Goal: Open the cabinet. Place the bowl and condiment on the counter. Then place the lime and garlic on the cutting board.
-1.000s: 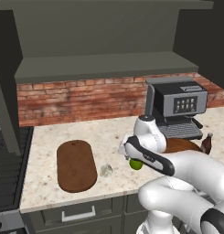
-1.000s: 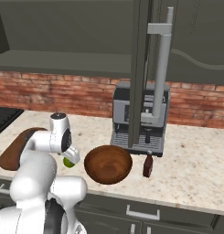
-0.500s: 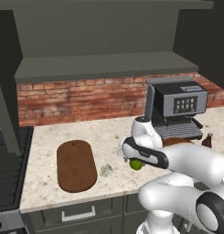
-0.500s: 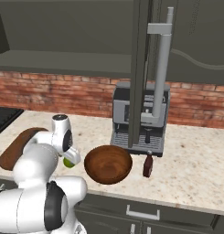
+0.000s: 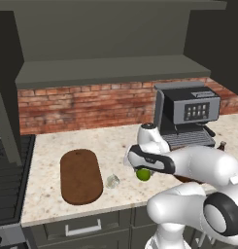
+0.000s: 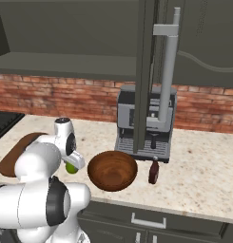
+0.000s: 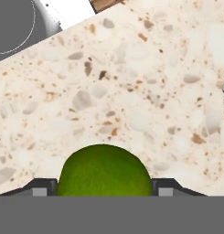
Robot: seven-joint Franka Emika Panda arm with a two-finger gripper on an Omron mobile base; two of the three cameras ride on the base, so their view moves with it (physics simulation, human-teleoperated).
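The lime (image 7: 104,171) rests on the speckled counter (image 7: 131,91) with a dark fingertip pressed against each of its sides. My gripper (image 5: 141,171) points down over the lime (image 5: 143,174) and is shut on it. Just left of it lies the pale garlic (image 5: 112,182), beside the dark cutting board (image 5: 81,176). The wooden bowl (image 6: 112,170) and the brown condiment bottle (image 6: 154,172) stand on the counter in front of the coffee machine. The cabinet stands open, its door (image 6: 149,71) edge-on with the silver handle (image 6: 168,76).
A coffee machine (image 5: 186,116) stands against the brick wall behind my hand. The black stove top (image 5: 6,180) borders the counter on the left. The open cabinet's bare shelf (image 5: 115,70) hangs above the worktop.
My arm's elbow has shifted a little while the hand stays down over the lime. Lime, garlic, bowl and bottle have not moved.
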